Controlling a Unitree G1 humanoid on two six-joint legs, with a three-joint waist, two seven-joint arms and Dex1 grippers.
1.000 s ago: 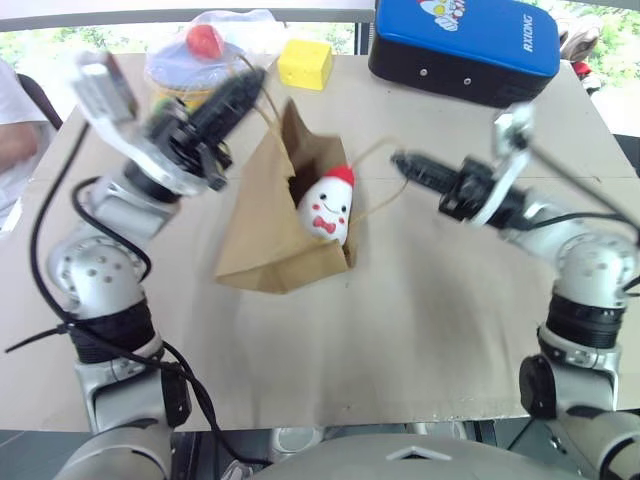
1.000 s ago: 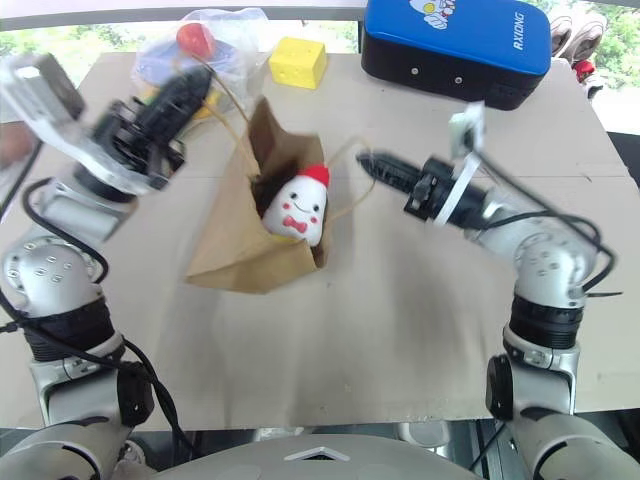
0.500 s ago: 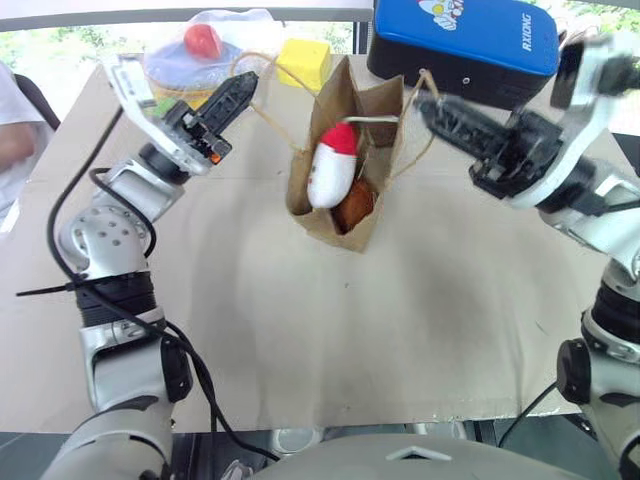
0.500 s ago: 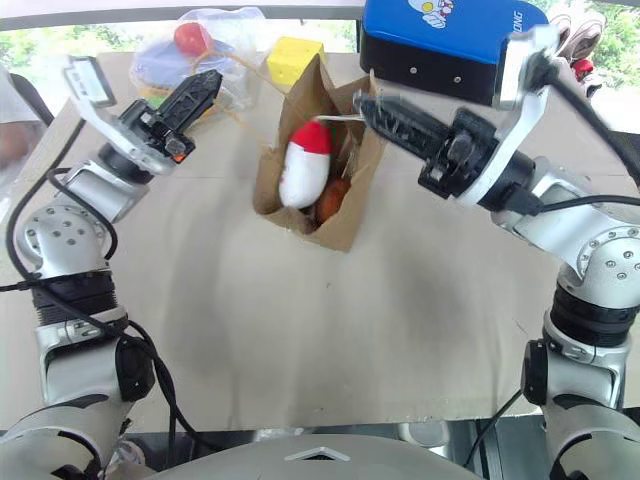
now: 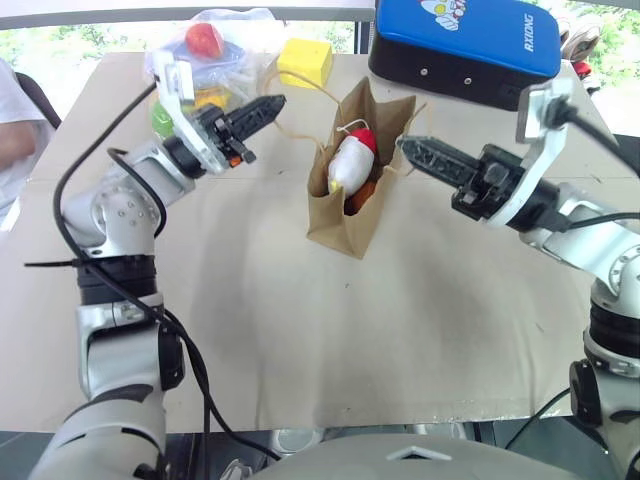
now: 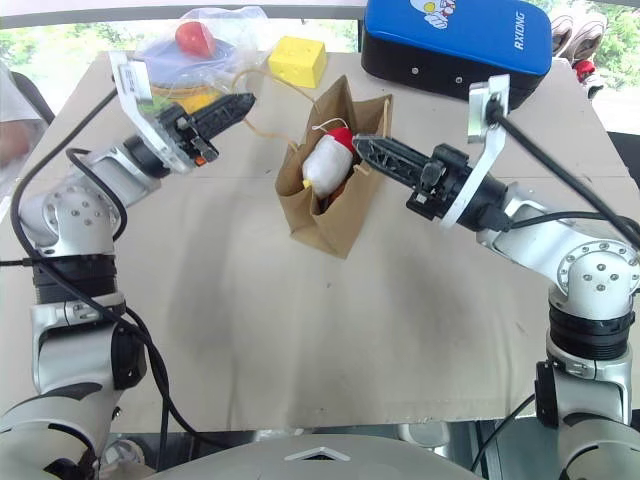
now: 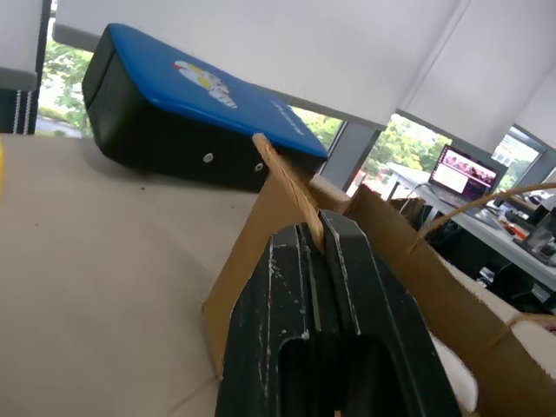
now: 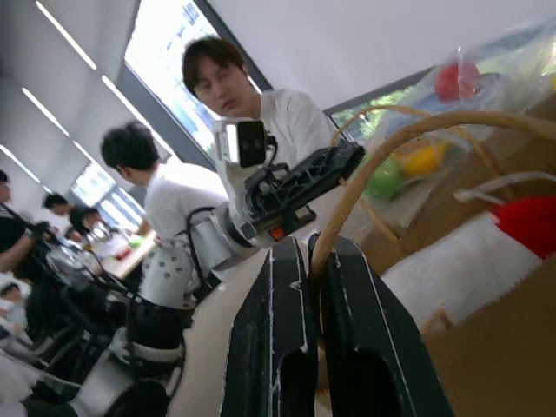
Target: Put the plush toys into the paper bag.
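Desk [image 5: 420,330] under tan covering: paper bag [image 5: 345,205] upright mid-desk, white plush toy [image 5: 350,160] and brown plush toy [image 5: 364,195] inside; left pincer [image 5: 272,103], left of bag, clenched on one cord handle [image 5: 300,82]; right pincer [image 5: 405,146], right of bag, clenched on the other handle [image 8: 382,161].

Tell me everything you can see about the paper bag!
The paper bag is plain brown kraft paper, standing upright and open on the cardboard-coloured table. Its two thin cord handles are each pinched by a gripper: left gripper, right gripper, fingers shut. Inside, the white plush toy with a red end pokes out, a brown plush toy beside it.
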